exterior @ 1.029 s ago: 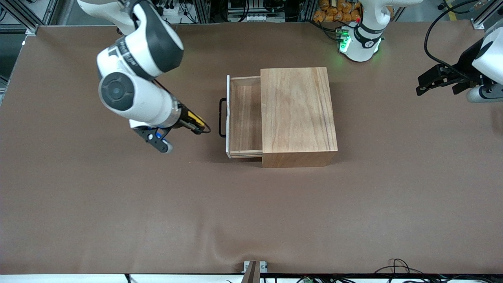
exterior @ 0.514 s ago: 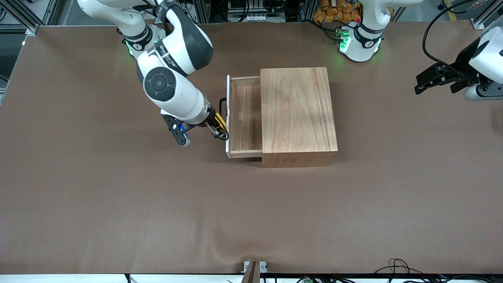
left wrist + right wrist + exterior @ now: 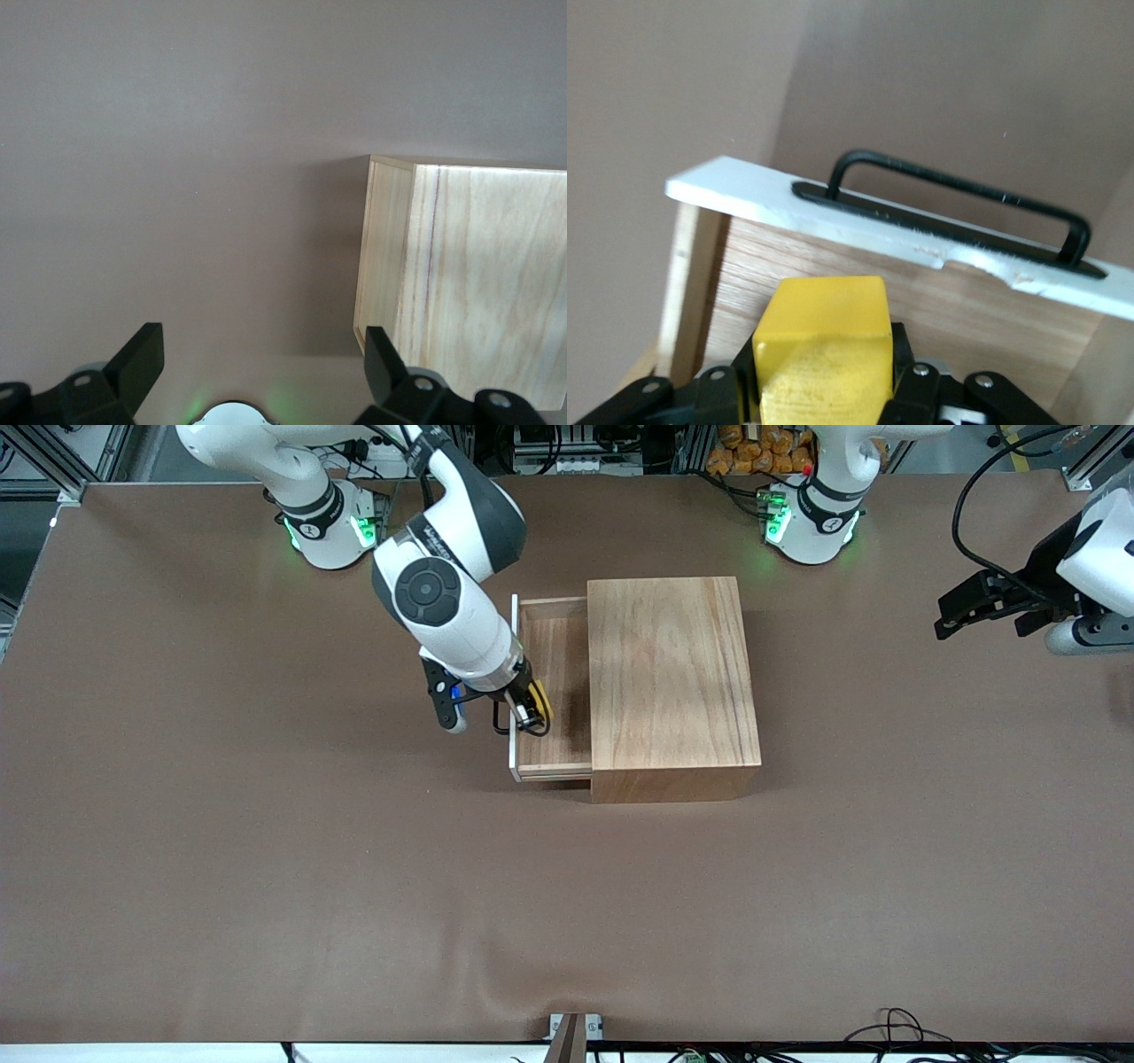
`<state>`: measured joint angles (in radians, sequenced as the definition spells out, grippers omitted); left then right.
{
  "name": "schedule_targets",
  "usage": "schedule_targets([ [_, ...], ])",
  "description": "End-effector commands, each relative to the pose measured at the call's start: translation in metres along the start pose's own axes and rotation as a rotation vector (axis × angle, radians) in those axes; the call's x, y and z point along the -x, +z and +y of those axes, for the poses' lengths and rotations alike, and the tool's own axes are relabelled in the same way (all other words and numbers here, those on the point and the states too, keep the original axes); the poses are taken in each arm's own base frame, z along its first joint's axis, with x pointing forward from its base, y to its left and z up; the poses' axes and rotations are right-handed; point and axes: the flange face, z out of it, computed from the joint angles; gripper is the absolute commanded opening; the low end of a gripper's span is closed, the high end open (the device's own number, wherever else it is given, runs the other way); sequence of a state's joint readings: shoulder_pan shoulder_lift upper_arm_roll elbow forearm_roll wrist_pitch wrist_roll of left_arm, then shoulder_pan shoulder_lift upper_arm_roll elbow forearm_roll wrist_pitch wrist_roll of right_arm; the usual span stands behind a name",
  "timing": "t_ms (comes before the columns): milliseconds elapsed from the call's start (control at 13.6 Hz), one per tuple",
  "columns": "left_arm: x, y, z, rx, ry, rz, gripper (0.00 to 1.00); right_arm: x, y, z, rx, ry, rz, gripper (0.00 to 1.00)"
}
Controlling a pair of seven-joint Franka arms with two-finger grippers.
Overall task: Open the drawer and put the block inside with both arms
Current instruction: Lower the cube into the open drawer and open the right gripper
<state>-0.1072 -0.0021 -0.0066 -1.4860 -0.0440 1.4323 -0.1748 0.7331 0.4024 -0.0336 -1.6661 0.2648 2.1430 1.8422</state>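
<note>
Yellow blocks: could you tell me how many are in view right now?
1. The block is held in the right gripper over the open drawer. Any others inside the wooden box would be hidden.

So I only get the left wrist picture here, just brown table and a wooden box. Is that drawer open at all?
Observer: Yes, the drawer is pulled out toward the right arm's end of the table.
Operator: And where is the block?
Observer: The right gripper is shut on the yellow block, over the open drawer.
Operator: What about the arm I'm looking through?
Observer: The left gripper waits, open, above the table at the left arm's end.
</note>
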Motion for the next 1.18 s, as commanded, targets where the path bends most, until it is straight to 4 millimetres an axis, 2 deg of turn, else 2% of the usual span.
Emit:
schedule_targets([
  [0, 0.008, -0.007, -0.006, 0.001, 0.010, 0.024, 1.00, 0.019, 0.024, 0.009, -0.022, 0.069, 0.009, 0.02],
  [147, 0.008, -0.008, -0.008, 0.003, 0.008, 0.026, 1.00, 0.018, 0.038, 0.009, -0.030, 0.115, 0.017, 0.02],
  [441, 0.009, -0.011, -0.014, 0.008, -0.004, 0.030, 1.00, -0.010, 0.073, 0.031, -0.059, 0.147, 0.027, 0.04],
  [661, 0.009, -0.010, -0.014, 0.008, -0.004, 0.029, 1.00, -0.005, 0.078, 0.034, -0.079, 0.152, 0.014, 0.04],
  [808, 0.007, -0.009, -0.014, 0.007, -0.004, 0.027, 1.00, 0.000, 0.078, 0.036, -0.080, 0.155, 0.012, 0.09],
  [955, 0.007, -0.006, -0.013, 0.007, -0.003, 0.027, 1.00, 0.001, 0.078, 0.036, -0.075, 0.153, 0.014, 0.18],
  [1029, 0.008, -0.007, -0.013, 0.007, -0.003, 0.027, 1.00, 0.002, 0.076, 0.036, -0.075, 0.151, 0.014, 0.49],
  [1102, 0.008, -0.007, -0.013, 0.007, -0.001, 0.027, 1.00, 0.002, 0.075, 0.035, -0.076, 0.151, 0.014, 0.99],
])
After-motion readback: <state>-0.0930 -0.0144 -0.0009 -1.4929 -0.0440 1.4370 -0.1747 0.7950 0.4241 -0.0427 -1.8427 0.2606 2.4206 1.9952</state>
